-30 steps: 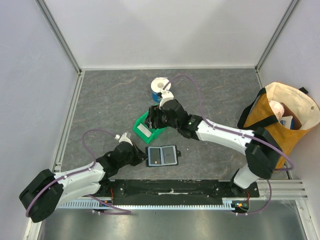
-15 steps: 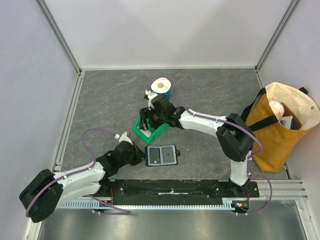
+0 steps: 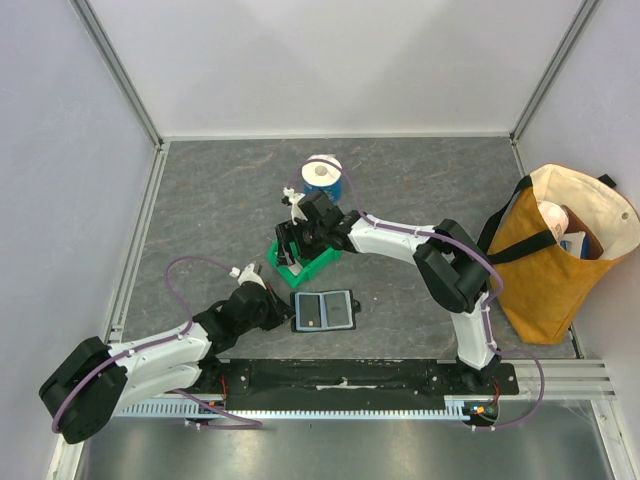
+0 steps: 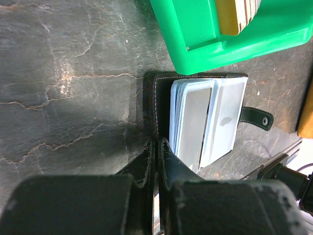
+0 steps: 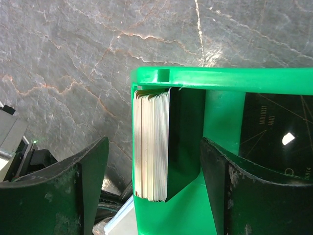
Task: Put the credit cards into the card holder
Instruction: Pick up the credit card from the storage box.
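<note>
Right claw (image 5: 154,147) stands wide, its two dark, scuffed fingers (image 5: 83,181) flanking a tight stack of credit cards (image 5: 149,122) with a gap on each side. The credit cards are thin and pale-edged, and they stand on edge in one compartment of a glossy green plastic bin (image 5: 220,81). A black face closes the stack's right side. Left claw (image 4: 156,147) is pressed shut, its black tips meeting at the white-stitched edge of the card holder (image 4: 210,112). That holder lies open and flat on the dark, veined, stone-look surface (image 4: 73,73), just beside the bin. It shows clear bluish pockets with rounded corners and a small black snap tab (image 4: 257,117) with a round stud.
</note>
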You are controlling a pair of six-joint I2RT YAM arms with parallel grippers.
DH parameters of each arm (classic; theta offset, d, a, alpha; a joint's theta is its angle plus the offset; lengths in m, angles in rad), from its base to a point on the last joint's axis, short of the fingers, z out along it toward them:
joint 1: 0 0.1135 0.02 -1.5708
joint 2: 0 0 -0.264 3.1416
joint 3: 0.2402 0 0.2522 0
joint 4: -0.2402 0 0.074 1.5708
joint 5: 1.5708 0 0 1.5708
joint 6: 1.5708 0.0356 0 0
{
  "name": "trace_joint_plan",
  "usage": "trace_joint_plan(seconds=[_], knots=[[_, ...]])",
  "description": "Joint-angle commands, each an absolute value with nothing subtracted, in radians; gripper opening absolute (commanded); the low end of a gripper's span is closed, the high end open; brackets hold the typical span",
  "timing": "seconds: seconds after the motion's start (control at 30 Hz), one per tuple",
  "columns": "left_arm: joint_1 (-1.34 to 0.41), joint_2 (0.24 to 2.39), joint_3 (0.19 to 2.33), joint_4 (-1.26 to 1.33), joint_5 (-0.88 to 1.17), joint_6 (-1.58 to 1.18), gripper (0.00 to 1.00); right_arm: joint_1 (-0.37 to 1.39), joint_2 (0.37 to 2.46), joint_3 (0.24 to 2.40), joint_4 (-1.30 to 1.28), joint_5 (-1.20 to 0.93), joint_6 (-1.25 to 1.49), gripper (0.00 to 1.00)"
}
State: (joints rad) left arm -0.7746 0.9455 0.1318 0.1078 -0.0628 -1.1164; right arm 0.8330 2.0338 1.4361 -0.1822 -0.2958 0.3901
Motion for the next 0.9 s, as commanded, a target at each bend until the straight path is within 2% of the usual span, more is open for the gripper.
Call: trace_joint_plan(seconds=[0.0, 0.53, 0.87], knots=[[-0.775, 0.974, 0.115, -0.009, -0.135, -1.054, 0.02, 0.830, 2.036, 1.482, -0.189, -0.362, 0.367, 0.81], [-0.775, 0.971, 0.115, -0.012, -0.130, -1.057, 0.02, 0.816, 1.991, 1.479, -0.186, -0.388, 0.373, 0.66], [-0.775, 0.977, 0.114, -0.008, -0.130, -1.057, 0.02, 0.810, 1.967, 1.465, -0.183, -0.396, 0.374, 0.52]])
